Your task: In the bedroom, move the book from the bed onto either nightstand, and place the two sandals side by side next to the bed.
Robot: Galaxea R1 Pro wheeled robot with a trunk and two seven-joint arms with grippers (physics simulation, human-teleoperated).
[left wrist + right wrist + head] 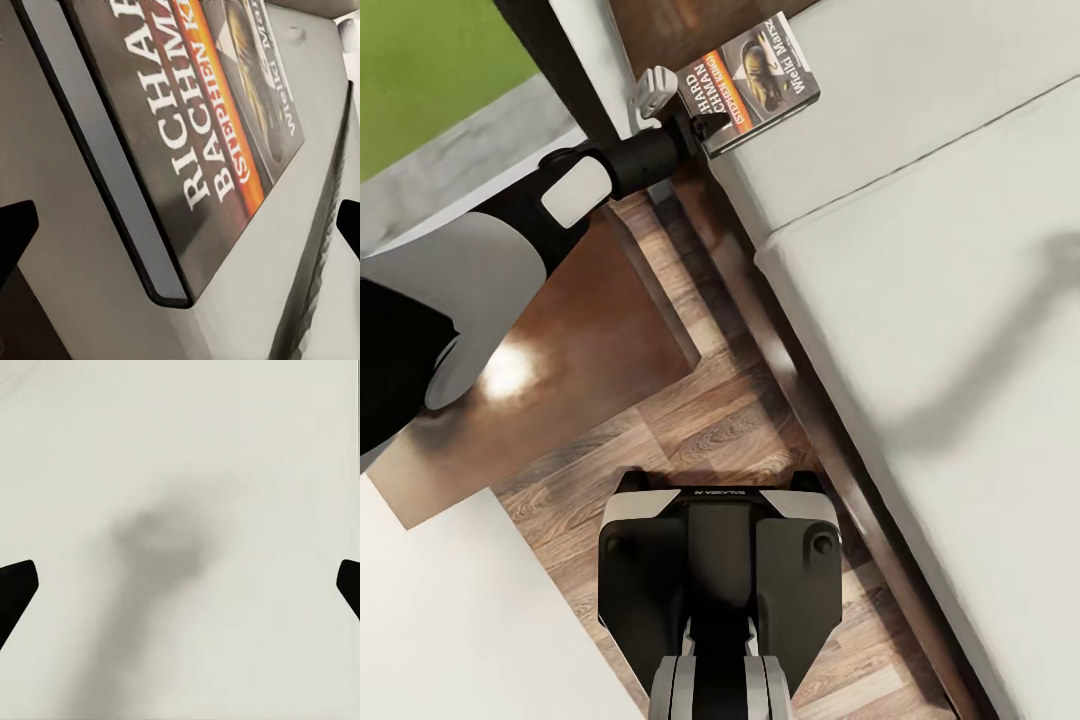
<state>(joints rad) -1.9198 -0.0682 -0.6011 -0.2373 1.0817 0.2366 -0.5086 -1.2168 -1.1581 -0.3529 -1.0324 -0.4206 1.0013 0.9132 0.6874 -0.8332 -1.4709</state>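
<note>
At the bed's [920,330] far-left edge, the left gripper [695,125] is reaching the book [755,65].
Its jaws are standing spread; closing off-centre is risking nudging the book off the edge.

From my head cam the book [752,80] lay on the bed [960,330] at its far-left edge, left gripper [695,125] right beside it; nightstand [590,350] sat left of the bed, floor [730,410] strip between them

Bright, even light; soft arm shadow blurs across the bed [960,330].
</note>
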